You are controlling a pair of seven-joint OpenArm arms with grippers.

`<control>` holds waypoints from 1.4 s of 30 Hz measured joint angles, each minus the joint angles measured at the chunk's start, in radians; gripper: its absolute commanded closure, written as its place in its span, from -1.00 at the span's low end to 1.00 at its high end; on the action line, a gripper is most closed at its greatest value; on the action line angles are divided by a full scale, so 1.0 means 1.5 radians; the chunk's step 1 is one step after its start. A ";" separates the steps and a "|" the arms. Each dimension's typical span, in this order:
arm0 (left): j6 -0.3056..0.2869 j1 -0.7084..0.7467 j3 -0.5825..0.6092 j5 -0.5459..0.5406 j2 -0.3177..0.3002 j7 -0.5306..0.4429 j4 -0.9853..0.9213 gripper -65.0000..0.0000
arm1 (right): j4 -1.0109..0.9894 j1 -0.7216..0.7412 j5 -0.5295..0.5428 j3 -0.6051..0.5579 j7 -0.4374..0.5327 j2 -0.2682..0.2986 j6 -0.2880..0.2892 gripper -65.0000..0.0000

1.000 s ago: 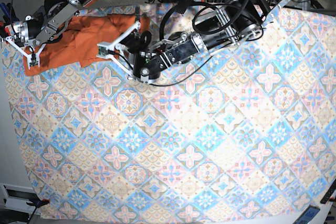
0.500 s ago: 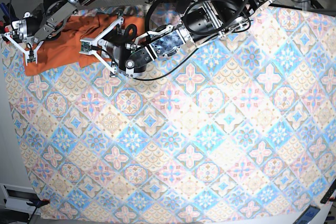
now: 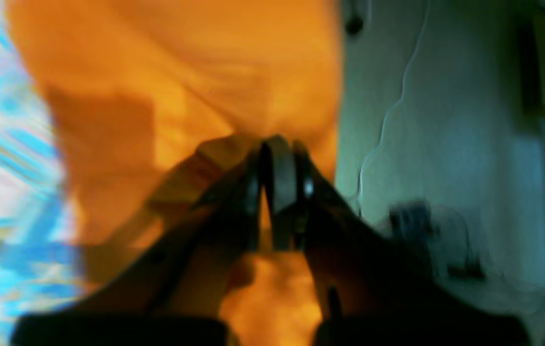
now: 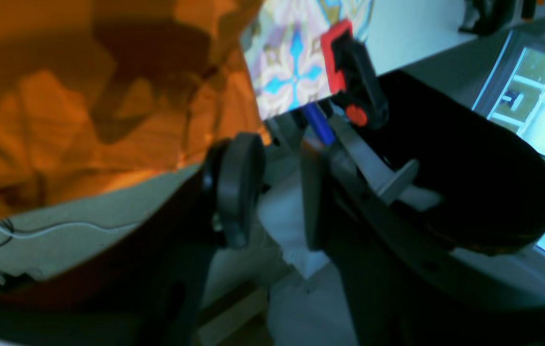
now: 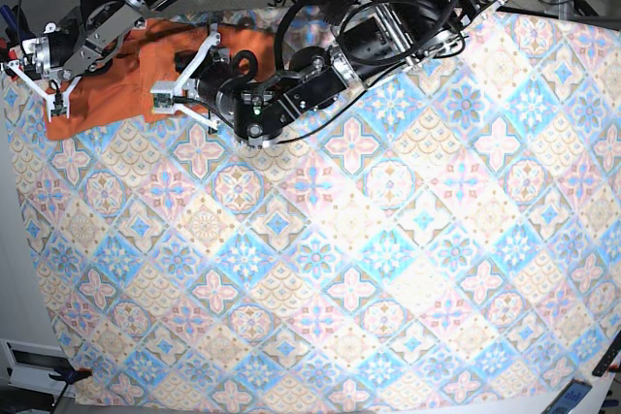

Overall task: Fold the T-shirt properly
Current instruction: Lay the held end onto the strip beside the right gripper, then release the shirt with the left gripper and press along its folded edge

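**Both grippers at the T-shirt, far corner of the tablecloth**

The left gripper (image 3: 277, 158) is seen with its jaws pressed together; orange cloth lies right behind the tips, but whether a fold is pinched cannot be told from the blurred left wrist view. In the base view the left gripper (image 5: 184, 84) is placed over the T-shirt (image 5: 116, 89). The right gripper (image 4: 272, 187) is held with its jaws partly apart, a clear gap between the pads, nothing seen in the gap; the orange cloth is beside it, not between the jaws. In the base view the right gripper (image 5: 49, 79) is set at the shirt's outer end. The T-shirt is bunched and creased, lying on the tablecloth (image 5: 388, 269) at its far corner, between the two grippers. A red and black clamp (image 4: 351, 91) is seen at the tablecloth edge beyond the right gripper.
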 measured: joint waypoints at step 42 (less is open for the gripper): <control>0.001 0.144 -0.375 -0.330 -0.261 0.316 0.321 -0.40 | 0.000 0.002 0.000 -0.001 0.002 0.001 0.000 0.47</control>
